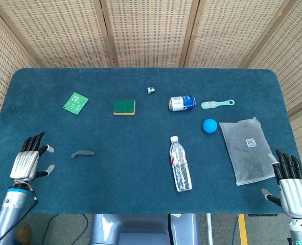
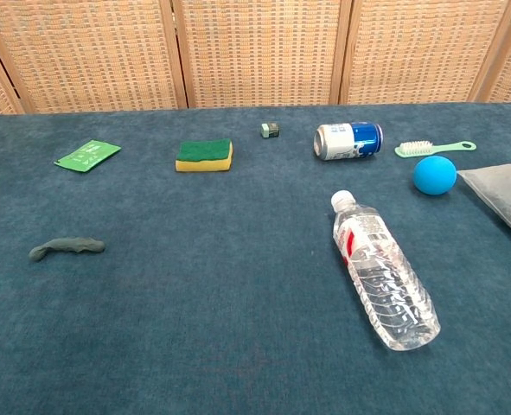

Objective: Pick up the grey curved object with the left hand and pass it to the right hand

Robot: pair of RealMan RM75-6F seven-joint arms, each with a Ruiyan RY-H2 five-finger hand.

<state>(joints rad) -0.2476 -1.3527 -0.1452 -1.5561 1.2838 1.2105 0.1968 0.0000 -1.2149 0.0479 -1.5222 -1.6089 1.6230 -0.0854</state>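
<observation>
The grey curved object (image 1: 83, 153) lies flat on the blue table, left of centre; the chest view shows the same grey curved object (image 2: 66, 247) at its far left. My left hand (image 1: 29, 162) hovers over the table's front left, open with fingers spread, a hand's width to the left of the object and not touching it. At the front right corner my right hand (image 1: 291, 185) is open too, fingers pointing away from me, holding nothing. Neither hand appears in the chest view.
A plastic water bottle (image 1: 180, 164) lies in the middle. Behind it are a blue ball (image 1: 209, 125), a drink can (image 1: 182, 103), a green brush (image 1: 217, 104), a sponge (image 1: 124, 106), a green packet (image 1: 75, 103) and a small cube (image 1: 151, 90). A grey bag (image 1: 248, 149) lies at the right.
</observation>
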